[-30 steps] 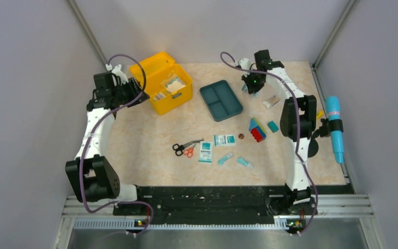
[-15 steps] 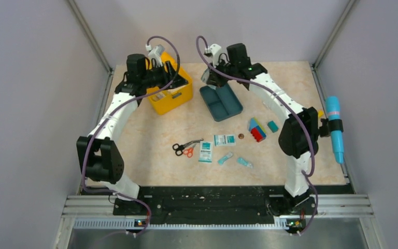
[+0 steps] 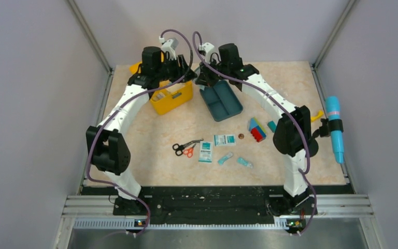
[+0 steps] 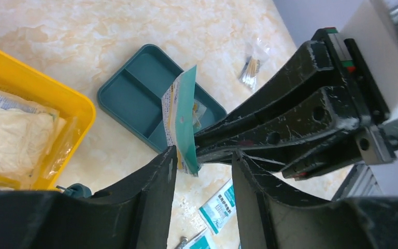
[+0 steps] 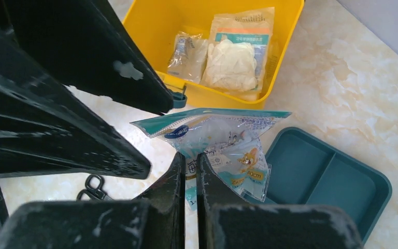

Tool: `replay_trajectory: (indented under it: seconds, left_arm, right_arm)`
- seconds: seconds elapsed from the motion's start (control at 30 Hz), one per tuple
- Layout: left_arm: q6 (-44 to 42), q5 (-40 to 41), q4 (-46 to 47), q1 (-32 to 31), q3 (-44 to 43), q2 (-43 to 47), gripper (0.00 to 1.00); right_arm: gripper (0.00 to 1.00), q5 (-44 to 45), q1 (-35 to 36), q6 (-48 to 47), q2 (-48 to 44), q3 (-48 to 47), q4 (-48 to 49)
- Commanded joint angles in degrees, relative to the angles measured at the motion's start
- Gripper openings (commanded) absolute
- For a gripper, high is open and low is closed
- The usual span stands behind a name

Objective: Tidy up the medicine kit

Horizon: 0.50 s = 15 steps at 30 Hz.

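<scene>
The medicine kit is a yellow box standing open at the back left, with gloves and packets inside; its yellow wall also shows in the left wrist view. My right gripper is shut on a clear and teal plaster packet and holds it in the air between the kit and the teal tray. My left gripper is open, and the packet's lower corner hangs between its fingers, close to the left one. In the top view the two grippers, left and right, meet.
On the table in front lie scissors, two sachets, small teal tubes, a stack of coloured blocks and a teal block. A small swab bag lies beyond the tray. A blue cylinder stands at the right edge.
Both arms have swung inward. The right gripper carried the packet from the back right to the tray's left end. The left gripper moved from left of the kit to meet it.
</scene>
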<state>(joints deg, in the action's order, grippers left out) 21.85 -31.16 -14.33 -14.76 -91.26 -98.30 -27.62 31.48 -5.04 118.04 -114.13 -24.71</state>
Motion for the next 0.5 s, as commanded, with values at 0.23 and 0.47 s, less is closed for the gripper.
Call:
replay_trajectory:
  seconds: [0.23,0.47]
  left_arm:
    - [-3.68,4.54,-0.4,-0.75,-5.68,-4.01,0.04]
    - [-7.16,7.56,-2.2,-0.2,-8.18,-4.14,0.0]
  right_arm:
    - [0.0,-2.59,0.77,0.83,-1.83,-0.71,2.23]
    - [0.33,-5.07,0.47,0.13,-3.11,0.24,0.21]
